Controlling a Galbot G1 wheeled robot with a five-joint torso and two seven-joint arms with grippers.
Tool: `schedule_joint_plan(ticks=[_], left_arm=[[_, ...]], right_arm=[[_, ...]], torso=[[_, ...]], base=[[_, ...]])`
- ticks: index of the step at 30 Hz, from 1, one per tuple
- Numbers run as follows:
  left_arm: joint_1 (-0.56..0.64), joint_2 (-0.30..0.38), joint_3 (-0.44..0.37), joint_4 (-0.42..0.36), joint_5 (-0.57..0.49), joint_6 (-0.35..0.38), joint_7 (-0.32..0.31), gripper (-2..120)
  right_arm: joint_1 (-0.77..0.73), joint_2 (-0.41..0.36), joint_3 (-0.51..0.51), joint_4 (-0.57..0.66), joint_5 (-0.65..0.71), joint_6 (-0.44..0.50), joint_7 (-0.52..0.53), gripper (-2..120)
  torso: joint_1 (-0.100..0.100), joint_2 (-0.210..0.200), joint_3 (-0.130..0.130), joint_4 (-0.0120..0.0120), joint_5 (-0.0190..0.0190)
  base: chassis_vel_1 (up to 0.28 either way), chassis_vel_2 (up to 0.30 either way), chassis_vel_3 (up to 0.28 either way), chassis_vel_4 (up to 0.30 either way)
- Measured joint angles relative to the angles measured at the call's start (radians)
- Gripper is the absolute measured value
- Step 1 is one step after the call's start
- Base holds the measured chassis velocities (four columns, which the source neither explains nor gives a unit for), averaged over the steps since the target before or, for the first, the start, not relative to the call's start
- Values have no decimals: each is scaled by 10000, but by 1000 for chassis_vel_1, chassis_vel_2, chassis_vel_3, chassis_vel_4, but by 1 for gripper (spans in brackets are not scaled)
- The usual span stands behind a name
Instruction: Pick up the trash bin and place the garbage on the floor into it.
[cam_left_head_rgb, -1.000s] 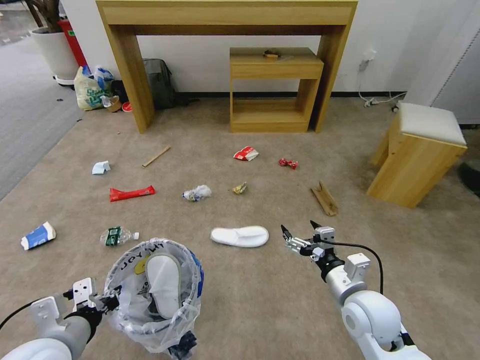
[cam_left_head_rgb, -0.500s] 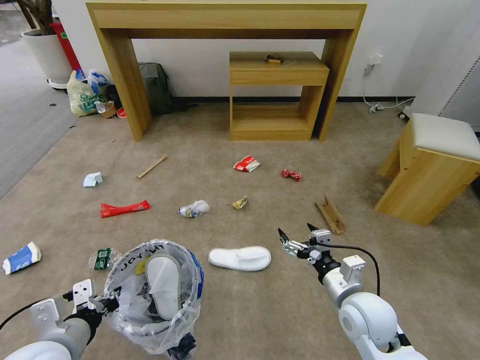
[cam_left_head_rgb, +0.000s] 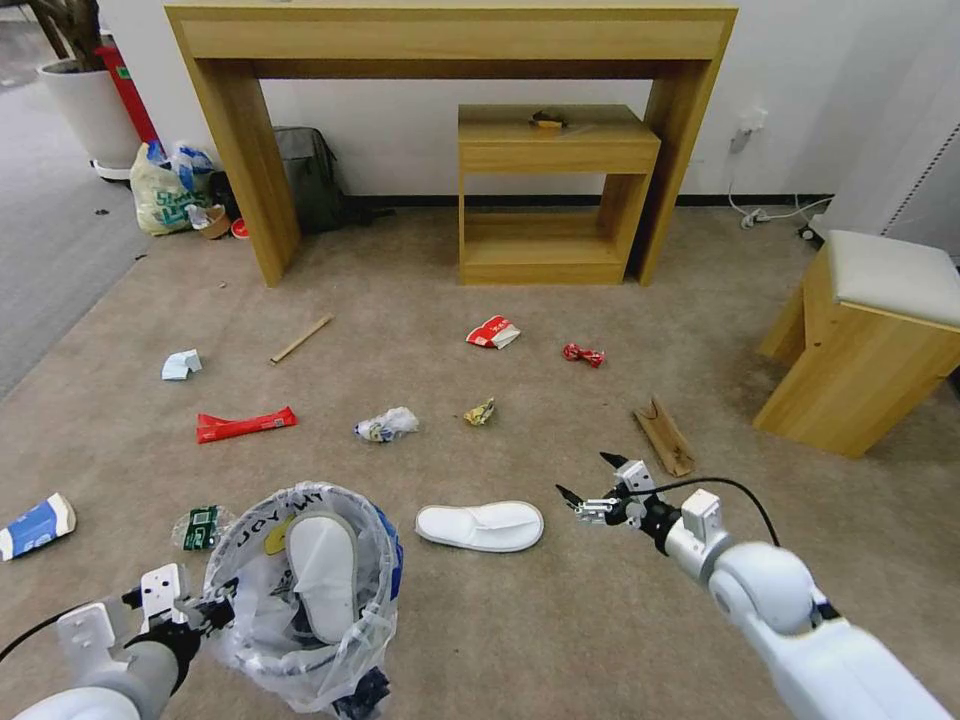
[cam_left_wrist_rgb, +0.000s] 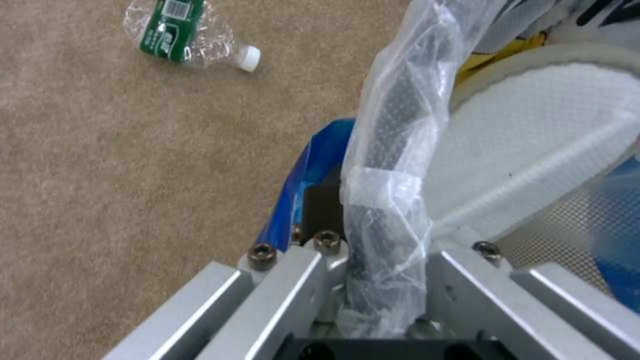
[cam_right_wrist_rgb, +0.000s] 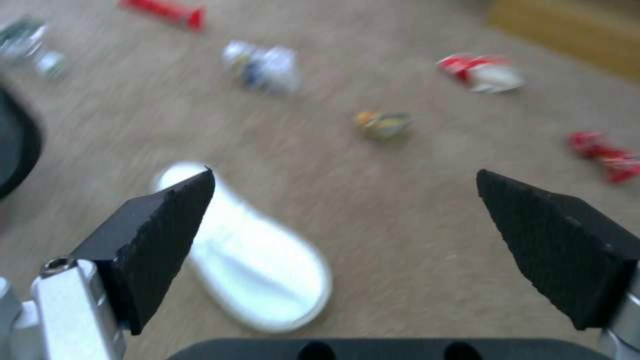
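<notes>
- Well, taking the trash bin (cam_left_head_rgb: 305, 600) as our landmark, we see the blue-white paper cup (cam_left_head_rgb: 36, 526) lying far to its left on the beige carpet (cam_left_head_rgb: 520, 640).
- Our left gripper (cam_left_head_rgb: 205, 610) sits at the bin's left rim, and in the left wrist view its fingers are clamped on that rim and the clear liner bag (cam_left_wrist_rgb: 390, 165).
- Just beyond the bin's left edge lies the green-label bottle (cam_left_head_rgb: 203, 527); farther beyond it we see the long red wrapper (cam_left_head_rgb: 245, 424), a folded tissue (cam_left_head_rgb: 181, 364) and a stick (cam_left_head_rgb: 301, 339).
- Inside the bin one white slipper (cam_left_head_rgb: 320, 575) stands on end.
- Just right of the bin the second slipper (cam_left_head_rgb: 481, 526) lies flat on the carpet.
- Beyond that slipper we see a crumpled wrapper (cam_left_head_rgb: 386, 424), a small yellowish scrap (cam_left_head_rgb: 480, 412), a red-white carton (cam_left_head_rgb: 493, 333) and a red twist of wrapper (cam_left_head_rgb: 583, 354).
- Farther right of the bin our right gripper (cam_left_head_rgb: 585, 478) hangs above the carpet beside the slipper's end, fingers spread wide apart and holding nothing.
- Beyond that gripper lies a cardboard strip (cam_left_head_rgb: 664, 436).
</notes>
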Motion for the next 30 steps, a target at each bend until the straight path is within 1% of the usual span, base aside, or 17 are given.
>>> schedule_joint_plan(ticks=[2,4,5,6,8,11,12,13,14,16,17,18,20,21,22,25,30], left_arm=[[5,-46,-7,-19,2,0,-13,0],[-7,-153,-8,-54,6,0,-117,0],[-7,-153,-8,-54,6,0,-117,0],[-25,-200,-6,-78,7,0,-171,0],[-69,-244,-3,-106,24,0,-225,0],[-105,-259,6,-118,21,0,-268,0],[-153,-270,24,-141,1,0,-371,0],[-207,-319,48,-196,-29,0,-497,0],[-207,-319,48,-196,-29,0,-497,0],[-237,-361,103,-239,-51,0,-611,0],[-255,-366,148,-239,-48,0,-667,0],[-255,-366,148,-239,-48,0,-667,0],[-267,-413,216,-252,-47,-1,-726,0],[-267,-524,252,-292,9,-1,-762,0],[-267,-524,252,-292,9,-1,-762,0],[-179,-739,300,-435,163,0,-791,0],[-101,-836,298,-586,205,0,-817,0]], right_arm=[[262,-64,-246,-217,-70,-17,-257,100],[1031,-146,-1086,-942,-255,-5,-942,100],[1031,-146,-1086,-942,-255,-5,-942,100],[1388,-138,-1521,-1324,-333,42,-1215,100],[1821,-75,-2020,-1795,-377,83,-1395,100],[2082,5,-2333,-2138,-420,135,-1493,100],[2404,141,-2671,-2563,-515,217,-1629,100],[3042,398,-3204,-3288,-612,355,-1785,100],[3042,398,-3204,-3288,-612,355,-1785,100],[3746,800,-3808,-4285,-632,494,-1809,100],[4009,1023,-3958,-4740,-759,600,-1880,100],[4009,1023,-3958,-4740,-759,600,-1880,100],[4326,1356,-4199,-5335,-902,686,-2008,99],[4516,1543,-4429,-5679,-945,708,-2068,96],[4516,1543,-4429,-5679,-945,708,-2068,96],[4892,1932,-4883,-6504,-1270,906,-2288,92],[5134,2178,-5098,-7032,-1458,1045,-2381,91]], torso=[[1,-1,1,-1,3],[0,0,0,0,-3],[0,0,0,0,-3],[0,0,1,-2,6],[0,0,1,1,1],[0,0,1,0,-3],[1,-1,2,-3,4],[1,0,1,-2,0],[1,0,1,-2,0],[1,0,2,0,3],[1,-1,2,0,2],[1,-1,2,0,2],[1,-1,2,0,0],[1,0,1,0,1],[1,0,1,0,1],[1,0,2,-1,1],[1,0,1,-2,2]], base=[[0,0,0,0],[0,0,0,0],[0,0,0,0],[0,0,0,0],[0,0,0,0],[0,0,0,0],[0,0,0,0],[0,0,0,0],[0,0,0,0],[0,0,0,0],[0,0,0,0],[0,0,0,0],[0,0,0,0],[0,0,0,0],[0,0,0,0],[0,0,0,0],[0,0,0,0]])
